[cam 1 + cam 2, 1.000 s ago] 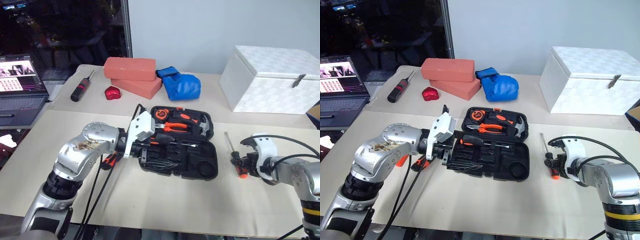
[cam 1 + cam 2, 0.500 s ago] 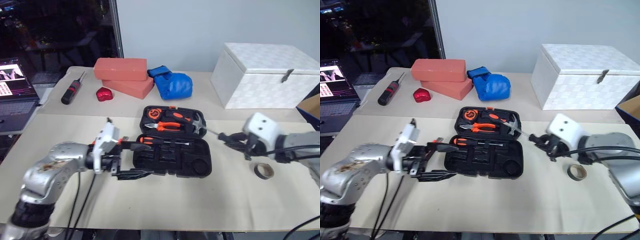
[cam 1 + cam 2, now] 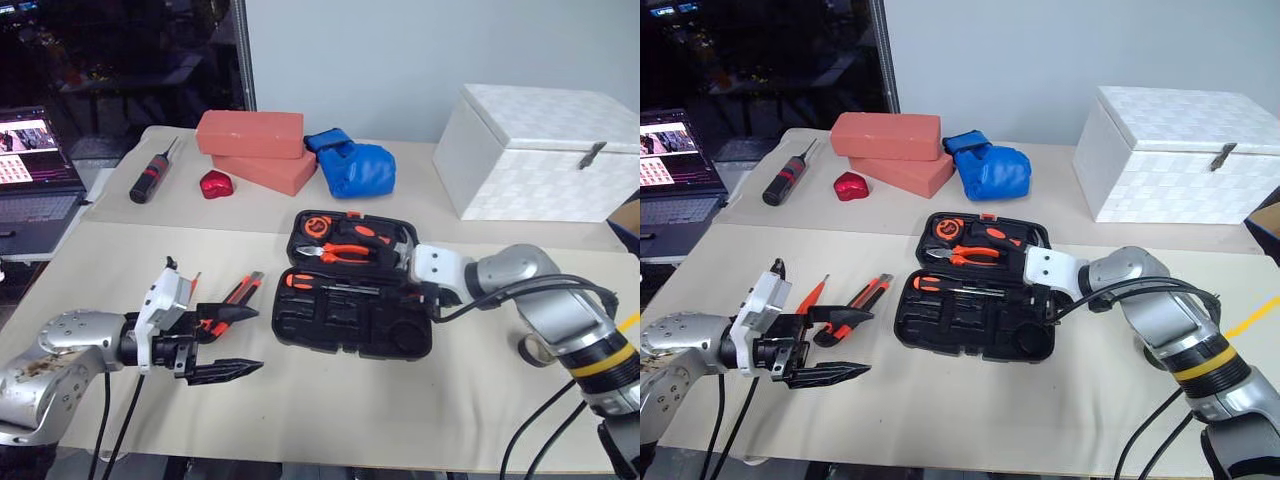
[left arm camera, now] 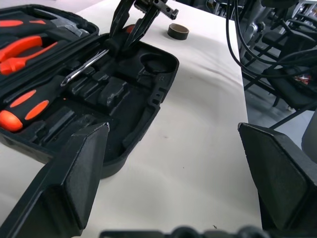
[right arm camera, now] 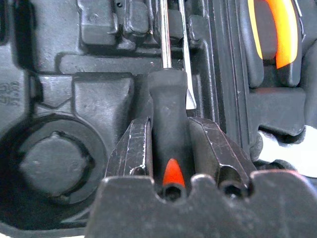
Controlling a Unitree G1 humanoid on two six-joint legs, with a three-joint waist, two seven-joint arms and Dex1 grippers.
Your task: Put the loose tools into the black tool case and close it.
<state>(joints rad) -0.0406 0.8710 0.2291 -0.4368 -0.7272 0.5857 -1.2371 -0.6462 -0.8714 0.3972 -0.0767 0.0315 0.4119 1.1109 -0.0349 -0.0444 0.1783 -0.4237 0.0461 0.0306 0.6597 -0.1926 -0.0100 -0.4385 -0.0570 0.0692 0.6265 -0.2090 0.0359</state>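
My right claw [image 5: 169,148] clamps a screwdriver [image 5: 168,104] over the open case [image 3: 355,325], which holds pliers [image 3: 345,252]. My left claw [image 3: 225,345] gapes wide above bare table [image 3: 400,410].

- black plastic clamshell tool case [image 3: 355,325], orange-black tools inside
- white quilted-pattern box [image 3: 545,155], 1 o'clock
- blue padded glove [image 3: 355,170]
- two salmon-red bricks [image 3: 255,145], 11 o'clock

Bare table [image 3: 330,400] in front of open tool case [image 3: 355,322]; bricks [image 3: 255,148], white box [image 3: 540,155] crowd behind.
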